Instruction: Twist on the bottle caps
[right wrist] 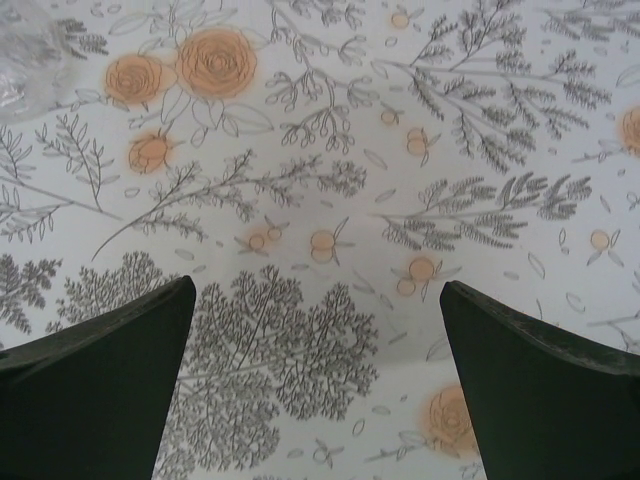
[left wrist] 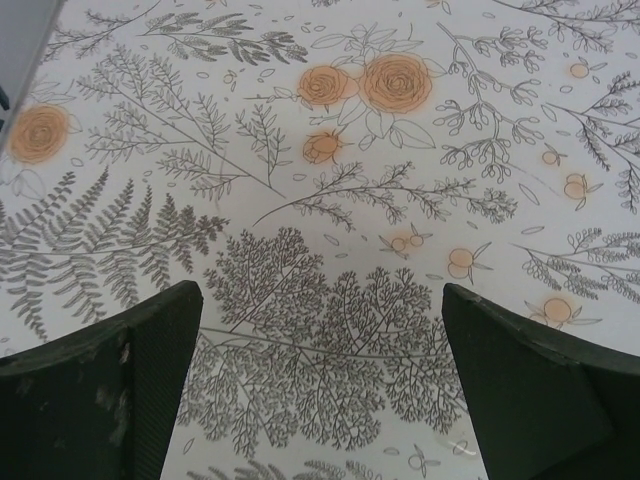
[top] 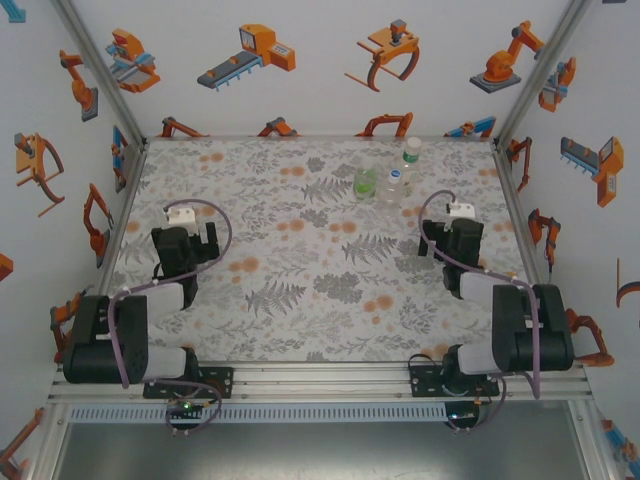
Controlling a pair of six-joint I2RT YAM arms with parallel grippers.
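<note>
Could knock the bottles (top: 388, 176) over, clustered tight at the far right of the table (top: 300, 300), just beyond the gaping right gripper (right wrist: 318, 295), should spread jaws barge in. Look light and thin: tall clear bottle (top: 410, 162), short green bottle (top: 366, 184), short clear bottle (top: 392, 190) — both clear ones capped. Left gripper (left wrist: 320, 300) likewise gaping, grasping nothing.

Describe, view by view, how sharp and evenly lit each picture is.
Top external: soft, even light, faint shadows; the bottles small, their clear plastic hard to make out. Left wrist: table print sharp, left tool dark. Right wrist: sharp too, but a clear shape at top left is blurred.
</note>
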